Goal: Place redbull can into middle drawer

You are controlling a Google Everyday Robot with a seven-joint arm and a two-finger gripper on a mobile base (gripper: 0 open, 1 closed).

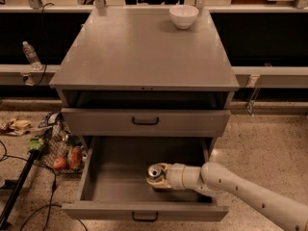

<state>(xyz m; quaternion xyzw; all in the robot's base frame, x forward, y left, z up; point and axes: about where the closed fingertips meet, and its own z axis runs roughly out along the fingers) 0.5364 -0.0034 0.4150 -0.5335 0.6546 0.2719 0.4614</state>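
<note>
Inside the open wide grey-brown middle drawer (115,177), right of its centre, the two-finger gripper (158,179) releases the slim silver-topped redbull can (154,171) upright.

The cream gripper (155,180), inside the grey-brown drawer (120,177), is releasing a can (154,171) showing a silver top. The cabinet (144,52) is looking plain grey; a white bowl (184,16) is sitting on it; the floor (260,143) is showing speckled beige.
</note>
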